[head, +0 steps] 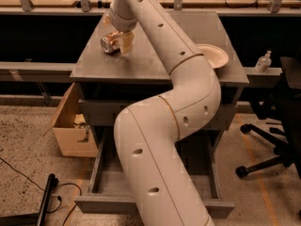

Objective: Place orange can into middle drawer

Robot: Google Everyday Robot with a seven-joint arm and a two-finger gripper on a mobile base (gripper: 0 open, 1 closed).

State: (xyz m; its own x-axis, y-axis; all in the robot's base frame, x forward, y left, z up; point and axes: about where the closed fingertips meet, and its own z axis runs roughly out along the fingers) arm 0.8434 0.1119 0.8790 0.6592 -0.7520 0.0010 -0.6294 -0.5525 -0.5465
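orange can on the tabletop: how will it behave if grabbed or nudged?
The orange can appears to lie on its side on the tabletop, so a nudge would likely roll it. Its shiny metal end suggests a smooth, slippery, dentable wall. The gripper is over the tabletop right at the can; full or empty can't be told.
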